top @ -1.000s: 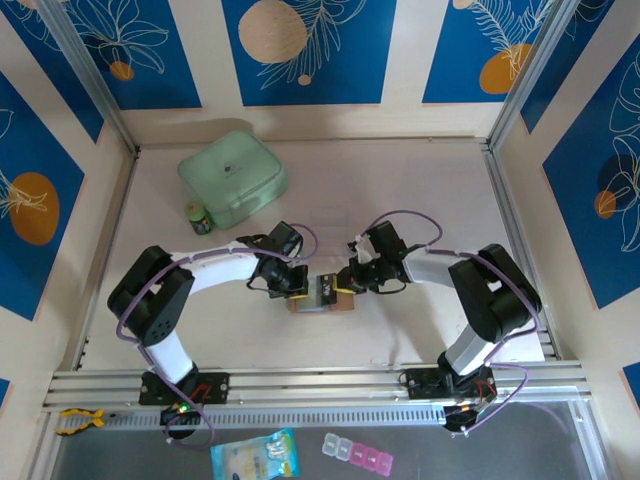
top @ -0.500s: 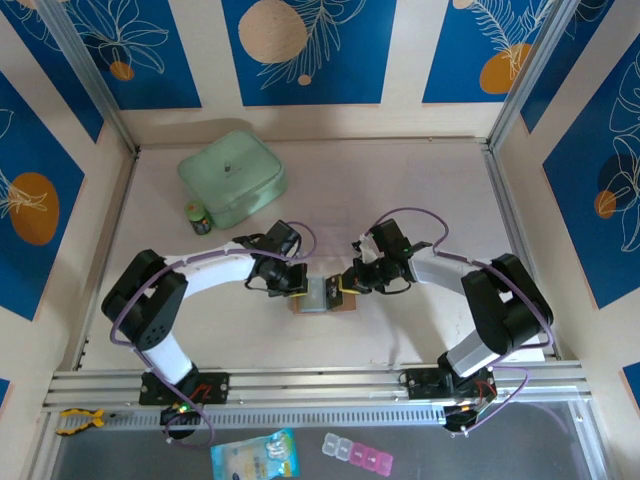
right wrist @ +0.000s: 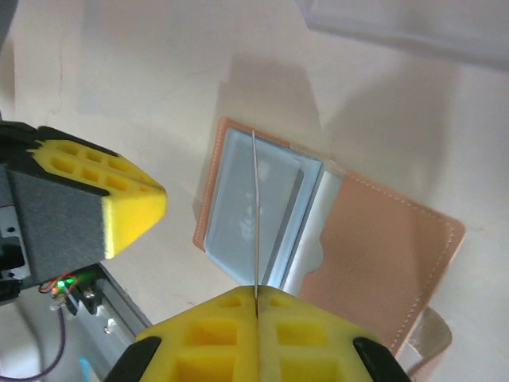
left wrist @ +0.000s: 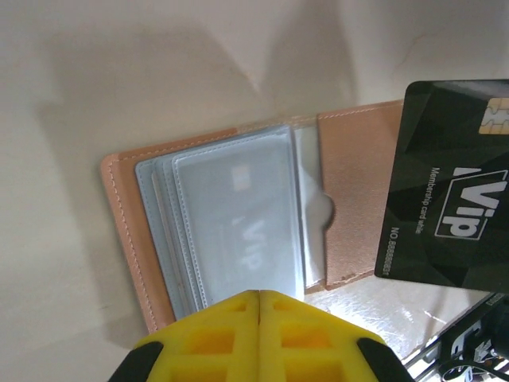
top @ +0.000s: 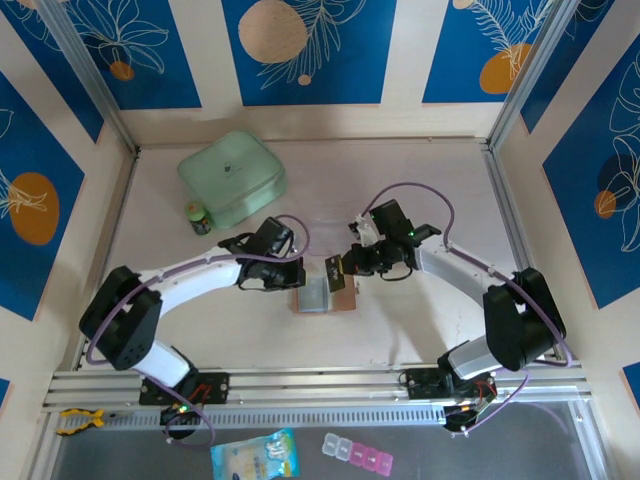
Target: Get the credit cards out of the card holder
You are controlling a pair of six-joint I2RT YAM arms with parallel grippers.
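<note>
Claws: I see both closed, one empty and one on a card.
Left: the left claw point(left wrist: 259, 298) has its yellow pads pressed flat together with nothing between them. The tips hang by the far left corner of the card holder point(left wrist: 356, 199); I cannot tell whether they touch it.
Right: the right claw point(right wrist: 256, 296) is clamped on the held card point(right wrist: 256, 215), which stands on edge between the pads and rises straight out of them.
Holder: it lies open and flat on the table point(top: 420, 190), between the two claws and a little nearer the arm bases. Its tan-pink leather faces outward, with a stack of grey clear sleeves on one leaf and a bare leather leaf beside it.
Card position: the held card is out of the sleeves. In the left wrist view it hangs beside the holder's bare leaf and overlaps that leaf's edge.
Writing: on the held card's dark face I read "VIP", "Membership card sale" and "NO 8888888"; the end of the number is cut off. A gold chip sits at one corner.
Sleeves: a sleeved card point(left wrist: 238, 231) shows through the front sleeve with a faint "Vip".
Elsewhere: a mint-green case point(top: 232, 177) and a small bottle point(top: 198, 218) sit side by side at the far left.
</note>
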